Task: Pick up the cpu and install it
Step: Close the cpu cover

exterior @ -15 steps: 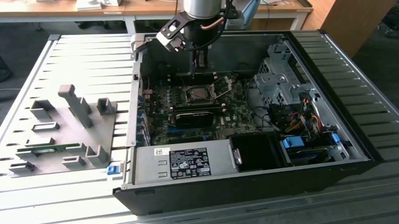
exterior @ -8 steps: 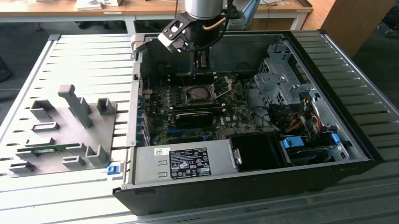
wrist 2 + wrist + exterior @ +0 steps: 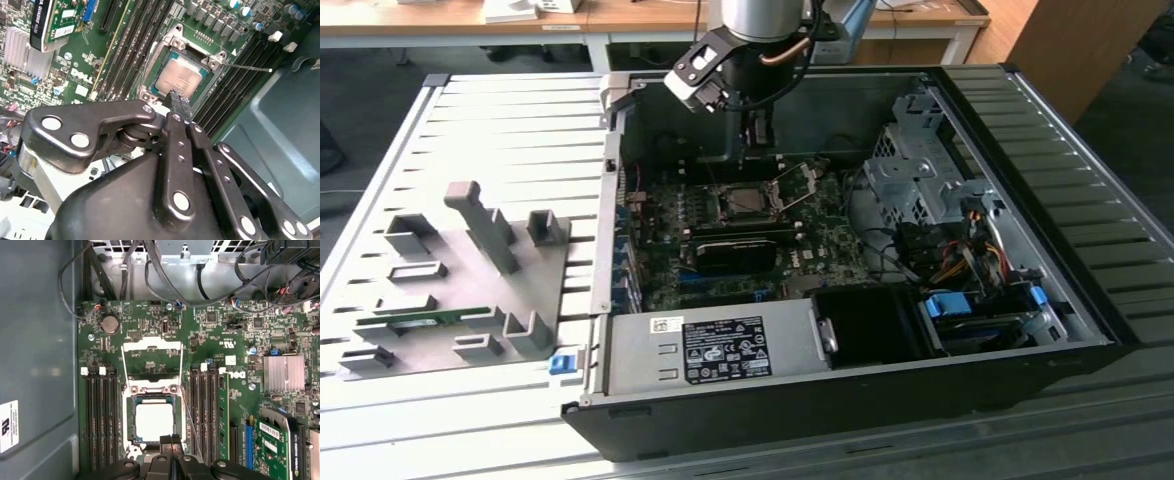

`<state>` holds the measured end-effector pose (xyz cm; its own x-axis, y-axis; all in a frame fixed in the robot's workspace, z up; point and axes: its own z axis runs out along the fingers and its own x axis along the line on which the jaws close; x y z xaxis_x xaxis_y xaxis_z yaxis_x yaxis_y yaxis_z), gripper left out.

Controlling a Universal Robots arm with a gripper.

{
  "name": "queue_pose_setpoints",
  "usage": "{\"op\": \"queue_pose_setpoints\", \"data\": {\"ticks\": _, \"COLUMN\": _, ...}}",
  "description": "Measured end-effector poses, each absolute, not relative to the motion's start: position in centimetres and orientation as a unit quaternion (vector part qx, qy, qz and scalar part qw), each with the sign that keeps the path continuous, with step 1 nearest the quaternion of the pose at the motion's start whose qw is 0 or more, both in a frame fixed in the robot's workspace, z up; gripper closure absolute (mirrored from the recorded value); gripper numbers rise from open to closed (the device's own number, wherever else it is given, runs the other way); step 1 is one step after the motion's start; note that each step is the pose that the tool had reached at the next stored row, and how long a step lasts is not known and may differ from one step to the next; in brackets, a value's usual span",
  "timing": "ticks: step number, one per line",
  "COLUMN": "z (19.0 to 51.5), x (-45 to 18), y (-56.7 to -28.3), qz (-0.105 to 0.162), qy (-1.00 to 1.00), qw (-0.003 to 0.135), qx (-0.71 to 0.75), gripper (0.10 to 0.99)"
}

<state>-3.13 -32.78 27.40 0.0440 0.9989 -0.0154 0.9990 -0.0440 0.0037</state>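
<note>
Two wrist views: cpu (image 3: 155, 421) in socket (image 3: 152, 386)

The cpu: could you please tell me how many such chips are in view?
1. The cpu sits in the motherboard socket, just by the end effector; others may be hidden.

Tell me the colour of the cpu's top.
Silvery grey, plain metal: the cpu shows best in the first wrist view.

Black computer case (image 3: 854, 400) laid open on slatted surface (image 3: 520, 130). Green motherboard (image 3: 670, 280) exposed inside. Power supply (image 3: 707, 350) seated against case wall. Drive cage (image 3: 921, 175) and coloured cables (image 3: 961, 250) at exterior view's right. Grey fixture plate (image 3: 467, 300) set beside case, green memory stick (image 3: 420, 320) laid in it. Finned heat sink (image 3: 283, 372) seen in first wrist view.
</note>
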Motion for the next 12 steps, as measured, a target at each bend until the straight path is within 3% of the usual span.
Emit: {"op": "queue_pose_setpoints", "data": {"ticks": 12, "z": 27.34, "x": -2.76, "y": -32.78, "qz": -0.004, "qy": 0.691, "qw": 0.007, "qx": 0.722, "gripper": 0.98}}
